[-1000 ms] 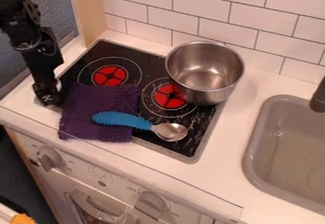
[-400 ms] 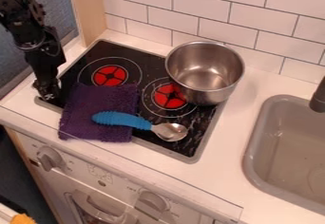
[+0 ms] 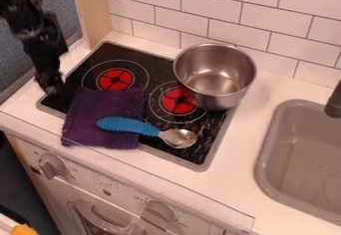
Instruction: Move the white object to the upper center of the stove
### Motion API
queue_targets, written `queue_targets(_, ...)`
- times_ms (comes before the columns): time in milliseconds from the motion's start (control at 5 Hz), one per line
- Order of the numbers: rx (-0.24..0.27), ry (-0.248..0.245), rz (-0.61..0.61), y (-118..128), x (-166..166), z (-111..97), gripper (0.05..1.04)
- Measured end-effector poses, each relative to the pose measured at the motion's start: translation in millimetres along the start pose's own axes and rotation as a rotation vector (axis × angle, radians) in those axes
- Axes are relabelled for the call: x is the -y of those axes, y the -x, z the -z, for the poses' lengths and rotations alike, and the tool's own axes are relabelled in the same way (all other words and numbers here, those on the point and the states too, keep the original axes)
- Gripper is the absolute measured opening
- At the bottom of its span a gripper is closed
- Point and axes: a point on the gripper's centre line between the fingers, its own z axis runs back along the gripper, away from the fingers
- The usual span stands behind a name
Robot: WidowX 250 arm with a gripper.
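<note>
hanging, it seems, by the stove's [image 3: 153,62] nine o'clock corner, the gripper [image 3: 51,86] (rather blurred) has jaws i cannot tell spread or closed; pot [image 3: 216,98] at two, cloth [image 3: 93,109] at eight.

The cloth [image 3: 93,112] is purple, the spoon's handle [image 3: 128,125] blue, the stove [image 3: 101,54] black with red-and-black burners, the sink [image 3: 265,172] grey, the wall [image 3: 226,22] white-tiled.

Pincer [image 3: 52,87] at the stove's [image 3: 106,54] corner, purple cloth [image 3: 100,107] just beside it, blue-handled spoon [image 3: 130,126] farther off, steel pot [image 3: 216,77] well apart.
</note>
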Motion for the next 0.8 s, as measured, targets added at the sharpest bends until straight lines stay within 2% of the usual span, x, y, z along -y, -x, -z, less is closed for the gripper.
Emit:
queue_targets(200, 0.039, -0.032, -0.024, -10, -9, -27, 0.724)
queue_targets(400, 0.090, -0.049, 0.004, -36, -11, -45, 0.724)
queue_targets(600, 0.157, -0.071, 0.088, -76, -15, -54, 0.724)
queue_targets(800, 0.213, -0.064, 0.157, -115, -14, -51, 0.724)
